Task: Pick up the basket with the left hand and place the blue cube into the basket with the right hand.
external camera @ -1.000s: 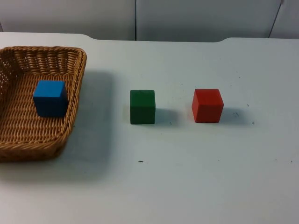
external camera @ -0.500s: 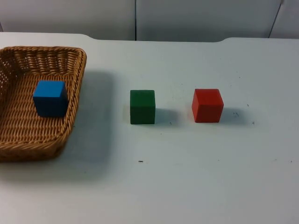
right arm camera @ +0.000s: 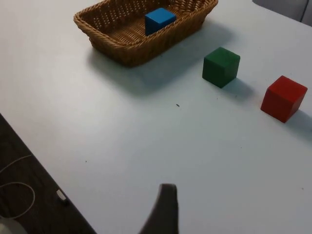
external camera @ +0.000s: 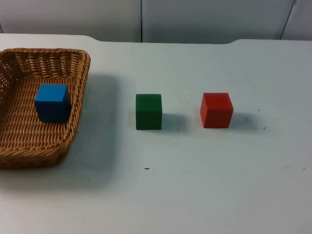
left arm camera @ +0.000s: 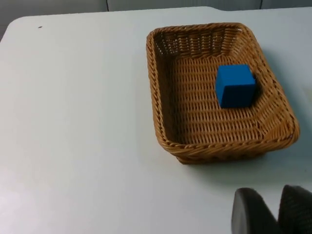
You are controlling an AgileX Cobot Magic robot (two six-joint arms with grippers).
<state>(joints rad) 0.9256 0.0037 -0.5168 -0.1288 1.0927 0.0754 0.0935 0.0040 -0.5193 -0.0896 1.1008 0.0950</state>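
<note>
Top view: 1 basket [external camera: 80, 92] w/ 1 blue cube [external camera: 51, 102] inside, 1 green cube [external camera: 148, 111], 1 red cube [external camera: 216, 110] on white table [external camera: 195, 185]; grey partition wall [external camera: 204, 19] behind. Left wrist view: left gripper [left arm camera: 267, 213] near basket, grip can't tell. Right wrist view: right gripper [right arm camera: 163, 209] well apart, can't tell.

Tan woven basket [external camera: 78, 87], blue cube [external camera: 51, 102], green cube [external camera: 148, 111], red cube [external camera: 216, 110], white table [external camera: 204, 185].

The top camera looks down and forward at the white table [external camera: 204, 185]. Both wrist cameras look from other angles, and all three share the wicker basket [external camera: 78, 97] [left arm camera: 163, 112] [right arm camera: 122, 48].
</note>
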